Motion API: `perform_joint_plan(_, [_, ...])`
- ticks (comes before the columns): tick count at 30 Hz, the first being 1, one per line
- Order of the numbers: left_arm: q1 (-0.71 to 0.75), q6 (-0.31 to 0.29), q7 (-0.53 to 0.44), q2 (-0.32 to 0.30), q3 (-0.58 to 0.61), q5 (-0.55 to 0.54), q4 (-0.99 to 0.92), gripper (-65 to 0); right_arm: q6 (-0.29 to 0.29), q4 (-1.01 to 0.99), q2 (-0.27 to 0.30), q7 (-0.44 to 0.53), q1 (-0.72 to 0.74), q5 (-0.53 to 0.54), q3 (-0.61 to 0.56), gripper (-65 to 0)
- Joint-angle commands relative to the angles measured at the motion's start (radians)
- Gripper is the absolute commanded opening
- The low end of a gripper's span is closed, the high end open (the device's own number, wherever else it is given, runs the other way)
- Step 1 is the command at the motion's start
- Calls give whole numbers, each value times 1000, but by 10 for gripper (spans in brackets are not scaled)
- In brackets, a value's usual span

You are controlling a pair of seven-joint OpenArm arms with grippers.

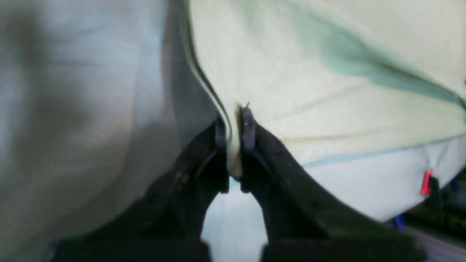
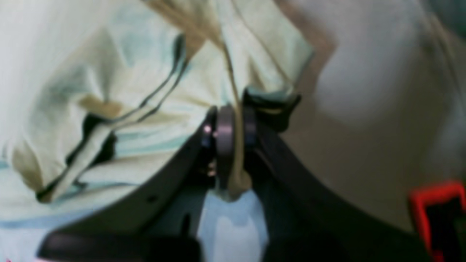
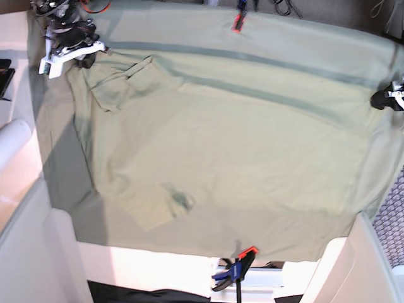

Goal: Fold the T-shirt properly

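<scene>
I see the T-shirt [image 3: 214, 151] spread flat over the sage-green sheet [image 3: 303, 47] that covers the tabletop, its body filling most of the sheet's middle. One sleeve [image 3: 120, 82] lies bunched toward the sheet's far corner, where my right end effector [image 2: 233, 127] is pressed together on a thin fold of the shirt's fabric. At the sheet's opposite side edge, my left end effector [image 1: 233, 133] is likewise pinching a hem of the shirt between its dark fingertips [image 1: 248, 131]. The other sleeve [image 3: 165, 208] lies flat near the sheet's front edge (a small dark crease sits on it). Both wrist views are blurred, so I think it is hem rather than sleeve, but I cannot be sure. Red clamps [image 3: 238, 22] pin the sheet's far and front edges.
</scene>
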Motion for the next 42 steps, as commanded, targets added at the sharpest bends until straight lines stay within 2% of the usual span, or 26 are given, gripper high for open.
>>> perform_joint_plan(1, [21,-11,-1,-45,-9,-17,40,-650,-2,39,15,19,-22,-4,5,-650])
perform_joint_plan(6, [127,-11,4,-80,-10,-17,166,-650,-2,135,29,13,-129,-4,6,-650])
perform_joint_plan(11, [178,-11,9,-87,-30,-18,193,-650,-2,187,59,12,-201,-8,9,-650])
perform_joint_plan(17, [208,-11,66,-90,-53,-61,193,-650,-2,195,62,4,-232,-11,12,-650])
perform_joint_plan(25, [241,-11,68,-87,-53,-96,193,-650,-2,195,61,5,-250,-23,12,-643])
perform_joint_plan(26, [241,-11,68,-88,-53,-96,193,-596,-2,195,61,5,-250,-23,12,-532])
perform_joint_plan(27, [241,-11,68,-88,-53,-95,193,-509,-2,195,61,6,-250,-23,12,-420])
perform_joint_plan(28, [241,-11,68,-88,-53,-95,193,-423,-2,195,61,8,-250,-23,12,-328])
perform_joint_plan(29, [241,-11,67,-88,-53,-95,193,-348,-3,195,61,8,-249,-23,12,-268])
perform_joint_plan(30, [240,-11,67,-88,-53,-95,193,-299,-3,195,62,8,-249,-24,12,-246])
perform_joint_plan(31, [240,-11,67,-90,-53,-96,193,-284,-3,195,62,8,-249,-24,14,-247])
perform_joint_plan(35, [240,-11,68,-101,-87,-97,193,-285,-15,220,62,10,-249,-24,60,-247])
perform_joint_plan(38, [240,-11,72,-113,-144,-139,193,-285,-46,255,63,64,-234,-21,125,-247])
perform_joint_plan(42, [240,-11,76,-135,-174,-178,238,-285,-48,248,82,87,-114,-7,151,-247])
